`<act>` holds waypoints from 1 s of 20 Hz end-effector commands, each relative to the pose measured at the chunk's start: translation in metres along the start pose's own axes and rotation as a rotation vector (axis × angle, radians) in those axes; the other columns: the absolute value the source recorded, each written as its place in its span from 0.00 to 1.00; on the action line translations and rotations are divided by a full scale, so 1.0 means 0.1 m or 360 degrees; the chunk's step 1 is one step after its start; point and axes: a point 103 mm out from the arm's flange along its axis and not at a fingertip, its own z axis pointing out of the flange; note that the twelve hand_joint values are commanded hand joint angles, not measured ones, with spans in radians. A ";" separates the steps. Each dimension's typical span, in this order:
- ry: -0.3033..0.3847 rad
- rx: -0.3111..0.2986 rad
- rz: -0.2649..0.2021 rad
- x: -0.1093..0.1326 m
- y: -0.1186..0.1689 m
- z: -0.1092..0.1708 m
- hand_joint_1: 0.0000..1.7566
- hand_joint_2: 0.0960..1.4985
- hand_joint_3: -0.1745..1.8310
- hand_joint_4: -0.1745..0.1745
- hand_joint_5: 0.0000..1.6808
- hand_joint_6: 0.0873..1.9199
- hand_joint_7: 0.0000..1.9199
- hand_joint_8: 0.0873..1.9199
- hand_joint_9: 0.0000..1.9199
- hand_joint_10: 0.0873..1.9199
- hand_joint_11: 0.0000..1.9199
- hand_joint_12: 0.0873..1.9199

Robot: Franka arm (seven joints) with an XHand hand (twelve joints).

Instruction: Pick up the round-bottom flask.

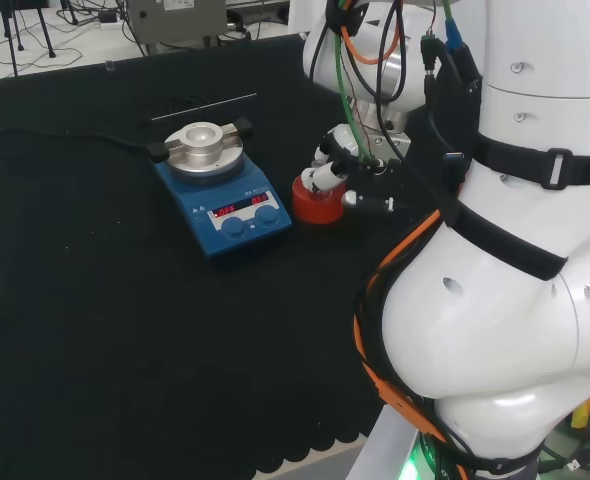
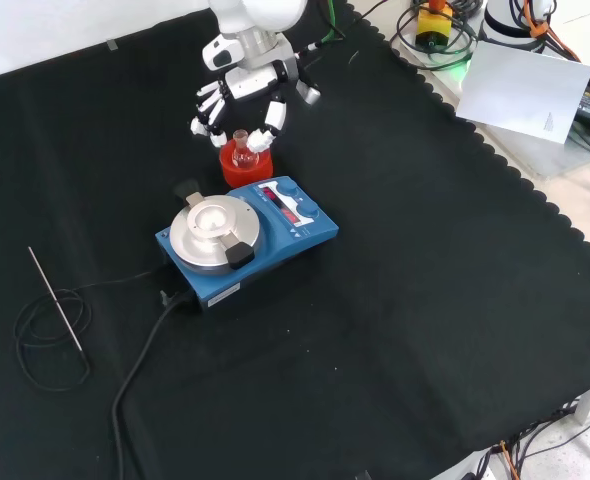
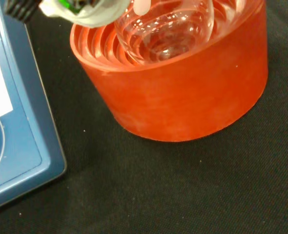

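The flask sits in a red ribbed stand on the black cloth. In the front view its clear bulb and neck rise between the fingers of the hand, which curl down on both sides of it; whether they touch the glass cannot be told. The head view hides the flask behind the hand, and only the stand shows below it. The wrist view looks onto the bulb resting on the stand's ribs. A blue stirrer plate stands just beside the stand, nearer the front camera, its cable trailing over the cloth. A thin rod lies well apart at the front view's left.
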 end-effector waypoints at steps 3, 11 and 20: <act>-0.0008 -0.0002 0.0004 -0.03 0.00 0.00 0.49 0.45 0.41 0.49 0.41 0.39 0.14 0.24 0.25 0.28 0.01 0.69; -0.0037 -0.0040 0.0000 -0.02 -0.02 -0.02 0.50 0.46 0.40 0.51 0.47 0.42 0.15 0.25 0.26 0.29 0.02 0.69; -0.0033 -0.0155 -0.0003 0.00 -0.05 -0.08 0.59 0.53 0.34 1.00 0.61 0.52 0.23 0.25 0.34 0.25 0.10 0.67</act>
